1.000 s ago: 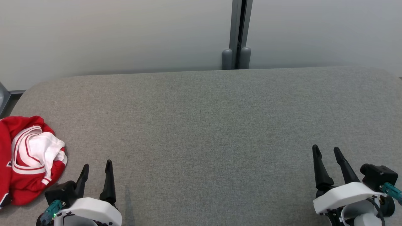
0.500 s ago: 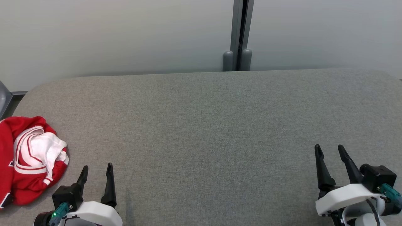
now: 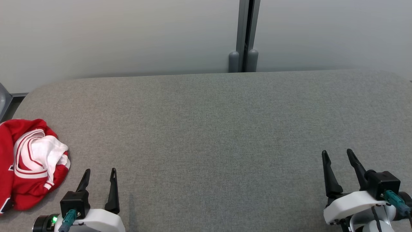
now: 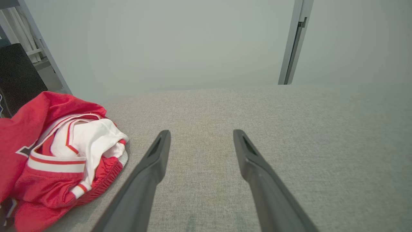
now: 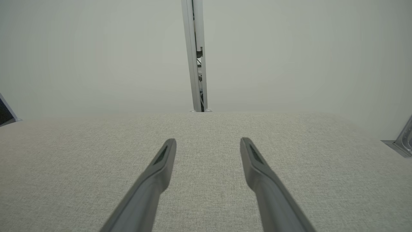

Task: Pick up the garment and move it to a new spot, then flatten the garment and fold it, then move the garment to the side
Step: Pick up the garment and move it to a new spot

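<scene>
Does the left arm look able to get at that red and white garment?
Probably yes. The left gripper is open and empty, the crumpled garment lies just to its left on the grey surface, with nothing between them.

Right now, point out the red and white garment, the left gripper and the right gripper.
garment (image 3: pixel 42 154), head view, white inner fabric near its middle
left gripper (image 3: pixel 100 170), head view, midway between its fingertips
right gripper (image 3: pixel 336 151), head view, midway between its fingertips
</scene>
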{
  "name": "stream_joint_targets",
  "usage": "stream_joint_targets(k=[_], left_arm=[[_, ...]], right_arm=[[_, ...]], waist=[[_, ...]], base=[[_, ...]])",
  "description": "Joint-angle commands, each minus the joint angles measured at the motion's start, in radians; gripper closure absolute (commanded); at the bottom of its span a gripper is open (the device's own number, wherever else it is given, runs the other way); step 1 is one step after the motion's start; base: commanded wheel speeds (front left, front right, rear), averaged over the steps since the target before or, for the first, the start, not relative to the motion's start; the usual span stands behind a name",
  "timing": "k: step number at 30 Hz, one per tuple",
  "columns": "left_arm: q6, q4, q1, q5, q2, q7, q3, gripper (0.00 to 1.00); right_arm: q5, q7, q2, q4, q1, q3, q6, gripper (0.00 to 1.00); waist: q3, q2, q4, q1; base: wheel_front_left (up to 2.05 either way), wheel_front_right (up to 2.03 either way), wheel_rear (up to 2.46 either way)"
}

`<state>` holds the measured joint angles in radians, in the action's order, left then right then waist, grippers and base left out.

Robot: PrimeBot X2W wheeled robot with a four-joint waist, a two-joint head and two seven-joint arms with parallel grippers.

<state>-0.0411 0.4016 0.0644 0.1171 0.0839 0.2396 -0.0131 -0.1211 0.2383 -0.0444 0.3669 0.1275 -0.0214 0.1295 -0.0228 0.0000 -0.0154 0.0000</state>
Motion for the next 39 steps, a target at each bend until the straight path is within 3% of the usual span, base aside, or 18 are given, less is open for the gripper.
stream_joint_targets(k=[1, 15, 32, 39], left_arm=[[-0.004, 0.001, -0.001, -0.022, 0.005, 0.008, 0.002, 0.00], [-0.015, 0.019, 0.011, -0.098, 0.002, 0.026, 0.009, 0.00], [-0.023, 0.048, -0.001, -0.059, -0.003, 0.026, 0.092, 0.00], [0.006, 0.076, -0.014, -0.031, -0.011, 0.026, 0.141, 0.00]], right_arm=[[0.018, 0.011, -0.010, 0.000, -0.002, 0.000, 0.002, 0.00], [0.093, 0.030, -0.010, 0.008, -0.005, 0.039, 0.001, 0.00], [0.056, 0.029, -0.010, 0.021, 0.009, 0.101, 0.001, 0.00], [0.040, 0.029, -0.010, 0.027, 0.006, 0.117, 0.001, 0.00]], waist=[[-0.001, 0.0000, -0.001, 0.0000], [-0.016, 0.0000, -0.068, 0.0000], [-0.033, 0.0000, -0.401, 0.0000], [-0.036, 0.0000, -0.501, 0.0000]], base=[[0.00, 0.00, 0.00], [0.00, 0.00, 0.00], [0.00, 0.00, 0.00], [0.00, 0.00, 0.00]])
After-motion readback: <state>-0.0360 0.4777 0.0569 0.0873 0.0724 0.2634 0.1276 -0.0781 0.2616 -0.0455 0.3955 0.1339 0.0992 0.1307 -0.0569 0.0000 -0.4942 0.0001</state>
